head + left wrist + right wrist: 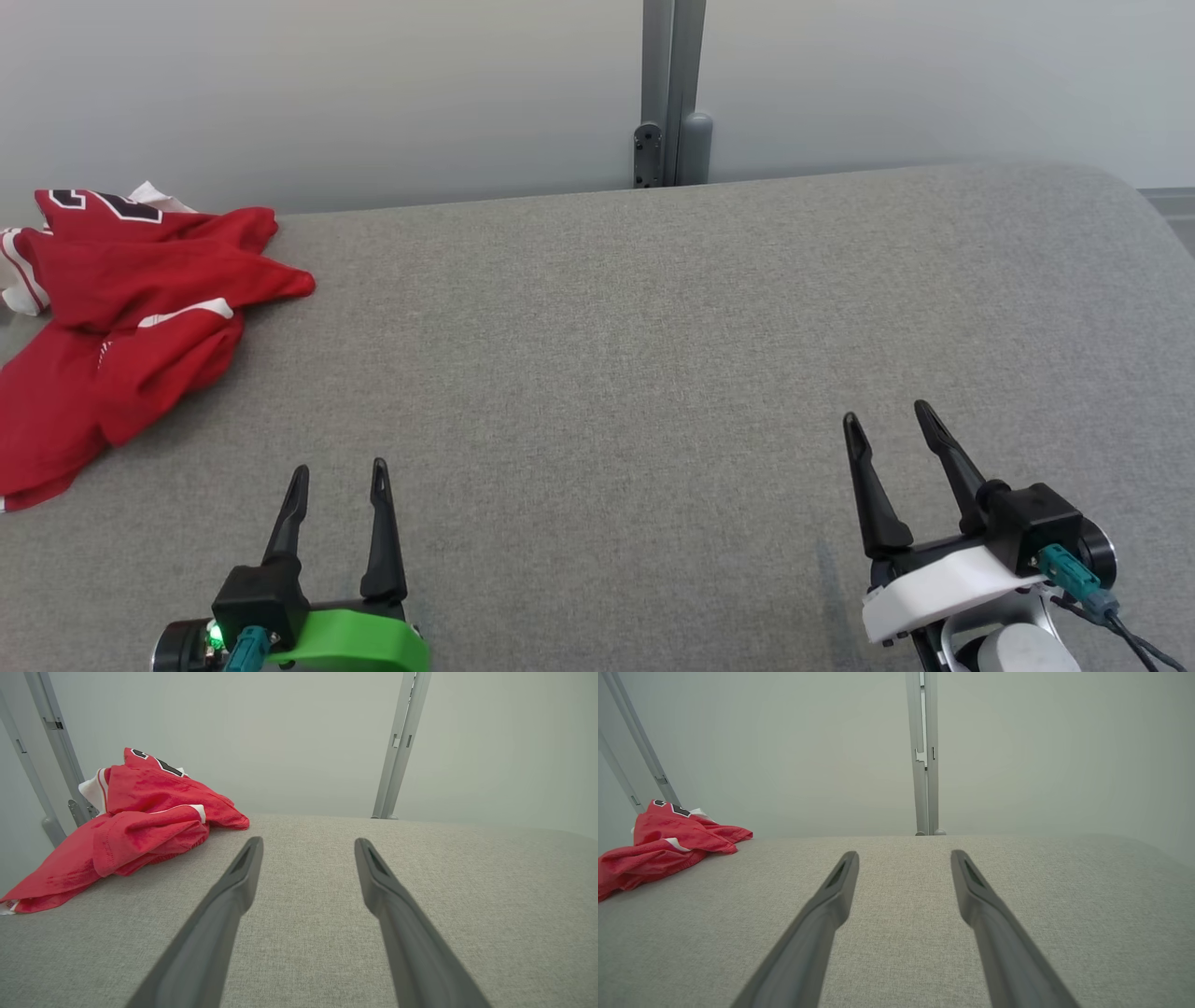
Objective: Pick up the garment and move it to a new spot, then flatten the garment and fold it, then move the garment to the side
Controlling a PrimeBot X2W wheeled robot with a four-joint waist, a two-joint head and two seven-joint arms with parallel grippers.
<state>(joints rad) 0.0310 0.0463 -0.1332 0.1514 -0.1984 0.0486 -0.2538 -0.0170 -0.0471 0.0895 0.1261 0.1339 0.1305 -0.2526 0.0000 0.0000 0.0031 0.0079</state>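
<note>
Head view: nearest the lens, two pairs of jaws rise from the bottom edge. The left jaws stand at 7 o'clock on a green mount, their two dark fingers (pixel 381 532) spread wide and holding nothing. The right jaws stand at 5 o'clock on a white mount, their two fingers (pixel 873 495) likewise wide and empty. Both hang over the grey counter (pixel 607 355). One red garment (pixel 131 317), with white trim and a black numeral, lies crumpled at 9 o'clock, at the counter's left edge, well apart from both pairs. One grey post (pixel 672 93) stands at 12 o'clock.

Left wrist view: two fingers (pixel 233 896) spread wide over the bare counter (pixel 490 905). The single garment (pixel 140 826) is heaped at 10 o'clock. Three grey posts show, two at 10 o'clock and one (pixel 402 742) at 1 o'clock.

Right wrist view: two fingers (pixel 831 905) gape, empty, above the counter (pixel 1064 882). The garment (pixel 658 844) lies at 9 o'clock, and one post (pixel 922 751) stands at 12 o'clock.
</note>
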